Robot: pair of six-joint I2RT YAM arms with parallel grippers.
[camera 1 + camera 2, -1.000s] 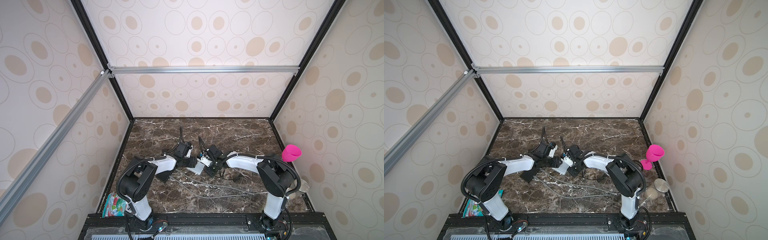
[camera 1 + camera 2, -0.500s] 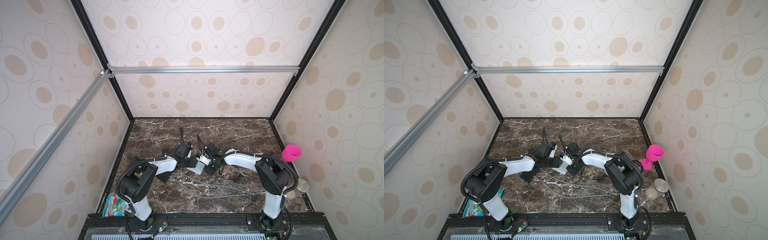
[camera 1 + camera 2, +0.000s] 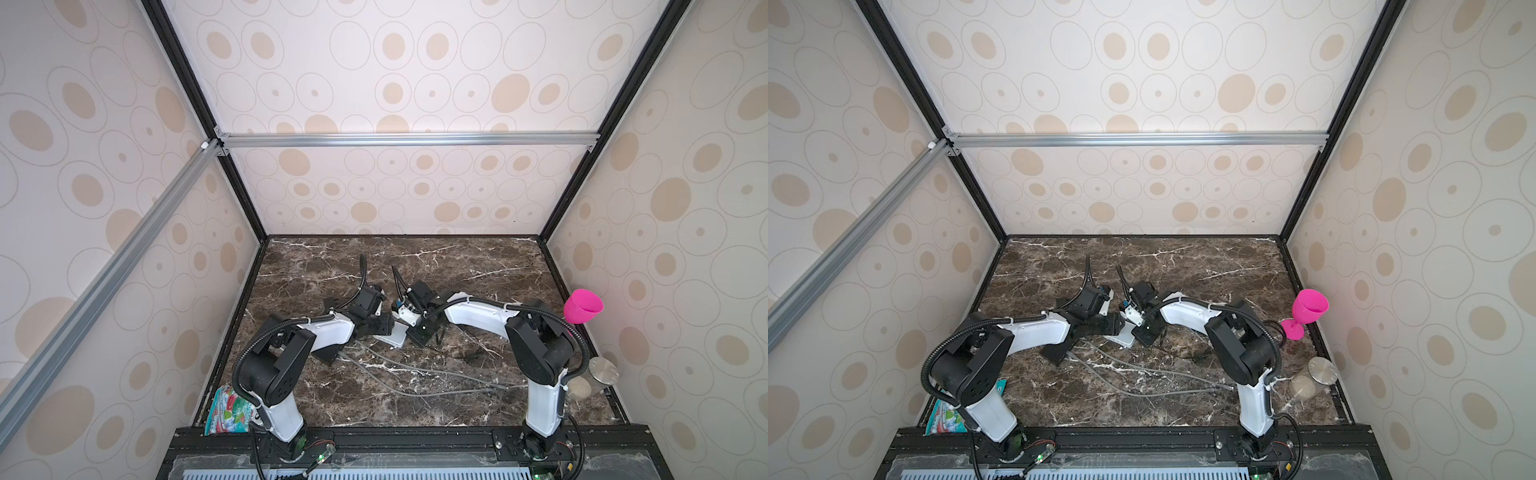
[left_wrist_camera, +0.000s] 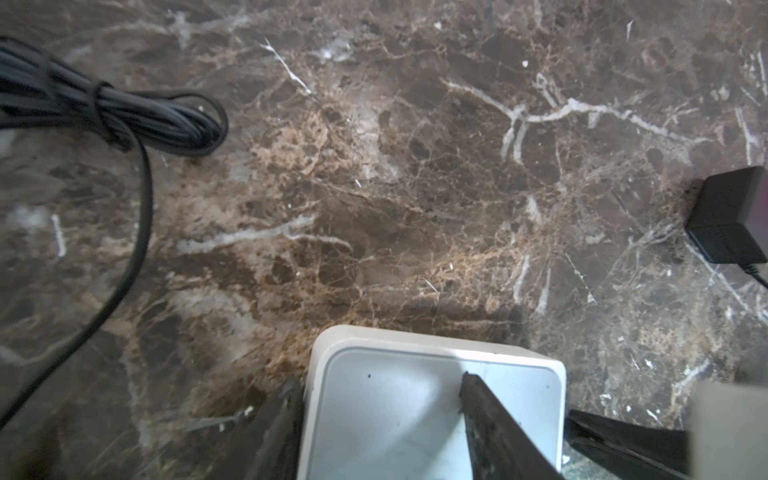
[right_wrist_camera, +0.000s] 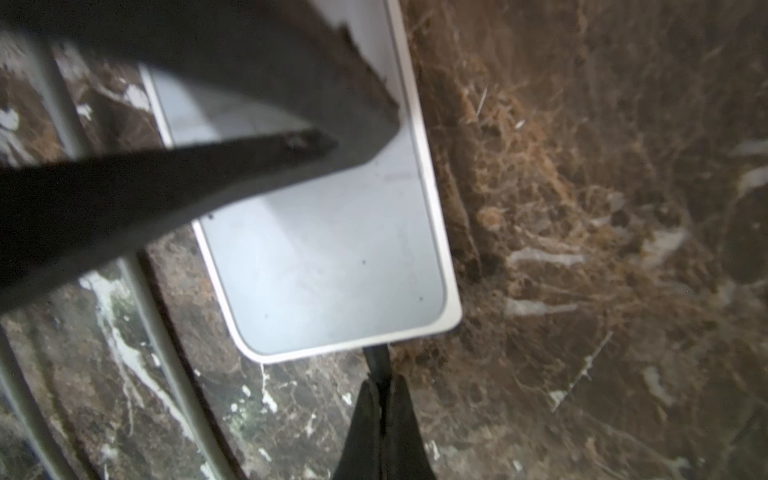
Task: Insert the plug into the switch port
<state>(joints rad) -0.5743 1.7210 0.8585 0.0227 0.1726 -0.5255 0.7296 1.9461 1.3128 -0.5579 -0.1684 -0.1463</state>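
The white switch (image 3: 394,333) (image 3: 1122,336) lies flat on the marble near the middle of the table. My left gripper (image 3: 383,326) (image 4: 378,390) is shut on the switch (image 4: 415,411), one finger along its side and the other across its top face. My right gripper (image 3: 419,332) (image 5: 382,384) is shut on the black plug (image 5: 376,359). The plug's tip meets the switch's (image 5: 332,266) short edge; the port itself is hidden. A finger of the left gripper crosses the right wrist view over the switch.
Grey cables (image 3: 415,370) run across the table in front of the switch. In the left wrist view a coiled black cable bundle (image 4: 104,112) and a black adapter (image 4: 727,220) lie beyond it. At the right wall stand a pink goblet (image 3: 582,307) and a lidded jar (image 3: 600,374). A colourful packet (image 3: 226,409) lies front left.
My right gripper with the plug has shifted a little left towards the switch. The left arm and the switch have held still.
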